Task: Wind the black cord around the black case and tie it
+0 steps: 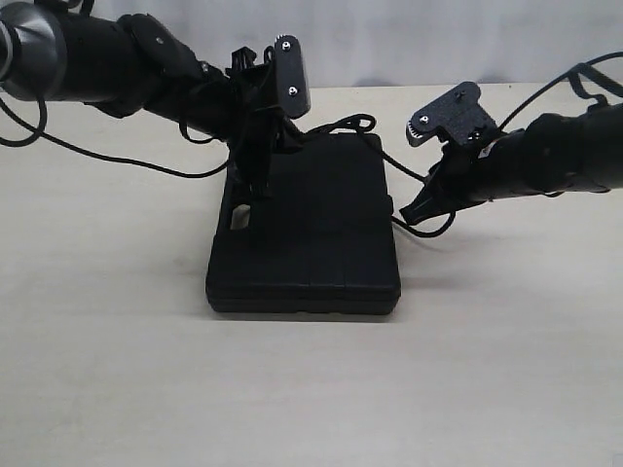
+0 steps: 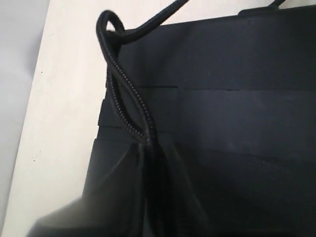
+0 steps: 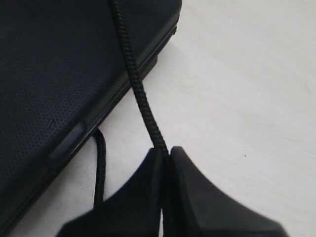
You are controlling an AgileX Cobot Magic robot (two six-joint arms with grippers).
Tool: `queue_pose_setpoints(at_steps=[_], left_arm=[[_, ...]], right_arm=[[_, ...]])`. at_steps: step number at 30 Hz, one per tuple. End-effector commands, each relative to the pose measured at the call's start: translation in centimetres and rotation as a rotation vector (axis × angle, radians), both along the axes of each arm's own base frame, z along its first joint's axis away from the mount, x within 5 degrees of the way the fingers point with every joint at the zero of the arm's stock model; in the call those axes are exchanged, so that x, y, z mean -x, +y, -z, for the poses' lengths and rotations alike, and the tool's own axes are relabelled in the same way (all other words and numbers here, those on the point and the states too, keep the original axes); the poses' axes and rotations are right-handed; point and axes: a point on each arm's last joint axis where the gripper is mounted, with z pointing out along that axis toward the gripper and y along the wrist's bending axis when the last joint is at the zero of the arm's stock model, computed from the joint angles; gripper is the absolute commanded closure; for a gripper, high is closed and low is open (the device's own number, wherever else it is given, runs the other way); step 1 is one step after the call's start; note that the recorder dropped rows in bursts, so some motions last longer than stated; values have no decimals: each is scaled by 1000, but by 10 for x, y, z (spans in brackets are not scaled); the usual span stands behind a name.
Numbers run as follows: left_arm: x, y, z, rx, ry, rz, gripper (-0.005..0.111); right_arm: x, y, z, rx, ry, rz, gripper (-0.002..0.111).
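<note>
The black case (image 1: pixel 311 243) lies flat in the middle of the table, its handle cutout (image 1: pixel 238 216) on the left side. The black cord (image 1: pixel 352 124) loops off the case's far edge and hangs down its right side. My left gripper (image 1: pixel 255 190) points down onto the case's left part. In the left wrist view two strands of the cord (image 2: pixel 129 91) run over the case (image 2: pixel 237 98) into my left gripper (image 2: pixel 150 148), which is partly open. My right gripper (image 1: pixel 409 212) sits beside the case's right edge. It is shut (image 3: pixel 165 150) on one cord (image 3: pixel 140 98) strand coming off the case (image 3: pixel 49 59).
The beige table (image 1: pixel 117 370) stretches wide in front of and beside the case. A thin arm cable (image 1: pixel 117 156) trails over the table at the left, and another cord strand (image 3: pixel 100 163) lies on the table by the case's right wall.
</note>
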Motion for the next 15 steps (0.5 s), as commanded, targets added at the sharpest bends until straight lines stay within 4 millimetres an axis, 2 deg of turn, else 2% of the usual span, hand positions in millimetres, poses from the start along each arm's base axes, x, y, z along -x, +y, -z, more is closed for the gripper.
queue_pose_setpoints(at_steps=[1,3,10,15], left_arm=[[5,0,-1,2,42,32,72],[7,0,1,-28,40,65,68],[8,0,3,-42,35,85,68],[9,-8,-2,65,45,80,67]], right_arm=[[0,-1,0,-1,-10,5,104],[0,-1,0,-3,-9,7,104],[0,-1,0,-8,-8,13,104],[0,-1,0,-8,-6,13,104]])
